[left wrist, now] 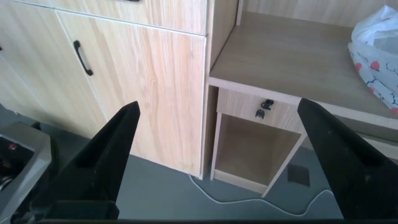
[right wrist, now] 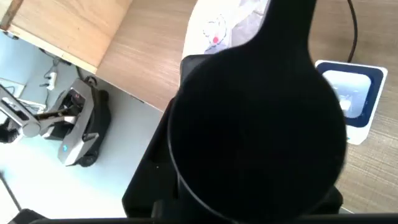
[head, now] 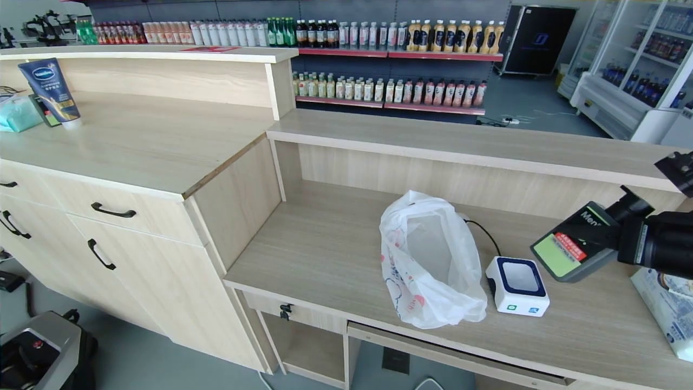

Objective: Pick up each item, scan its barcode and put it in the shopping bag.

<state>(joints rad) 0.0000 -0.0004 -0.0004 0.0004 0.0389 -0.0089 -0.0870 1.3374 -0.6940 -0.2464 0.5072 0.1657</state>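
Right gripper [head: 616, 232] clamped on one end of the dark rectangular box with a green label [head: 574, 246], likely stiff and light, so this end-hold suits; it hangs above the wooden worktop [head: 325, 254] beside the white barcode scanner [head: 517, 284] and white plastic shopping bag [head: 427, 260]; left gripper [left wrist: 219, 109] spread wide, empty
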